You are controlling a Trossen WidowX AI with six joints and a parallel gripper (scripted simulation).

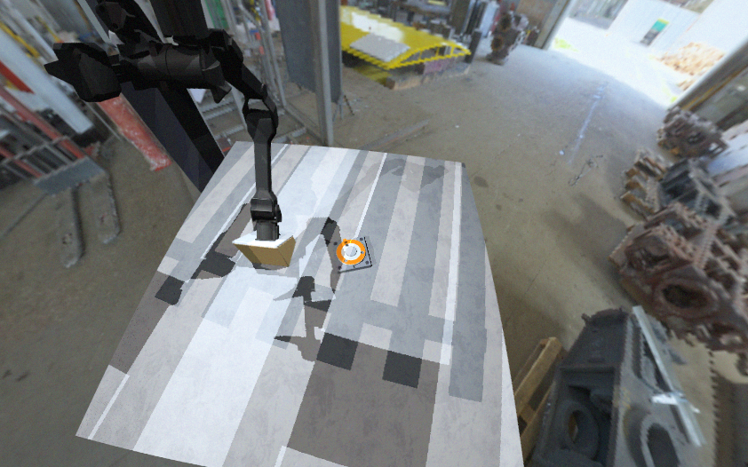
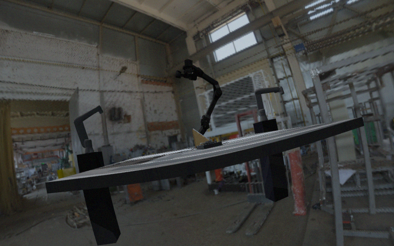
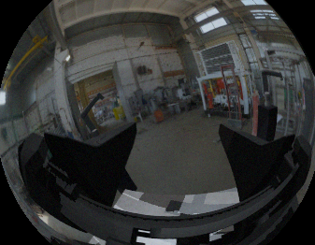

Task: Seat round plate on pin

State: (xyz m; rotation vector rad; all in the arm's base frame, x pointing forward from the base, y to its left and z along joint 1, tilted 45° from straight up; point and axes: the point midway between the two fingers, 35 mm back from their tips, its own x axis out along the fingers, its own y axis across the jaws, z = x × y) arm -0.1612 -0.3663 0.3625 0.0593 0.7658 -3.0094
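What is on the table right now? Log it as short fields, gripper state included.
plate: round plate with orange rim, on the dark base
pin and hole: too small to tell
gripper: gripper open, holding nothing, fingers wide apart
arm position: left of the plate in the top view, apart from it
contact with plate: none
table: grey striped table

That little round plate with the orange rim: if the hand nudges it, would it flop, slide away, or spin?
The round plate looks thin and holds a crisp ring shape, so it is probably stiff. It sits over a post on the dark base, so a sideways nudge would likely turn it, not slide it off. The open hand holds nothing.
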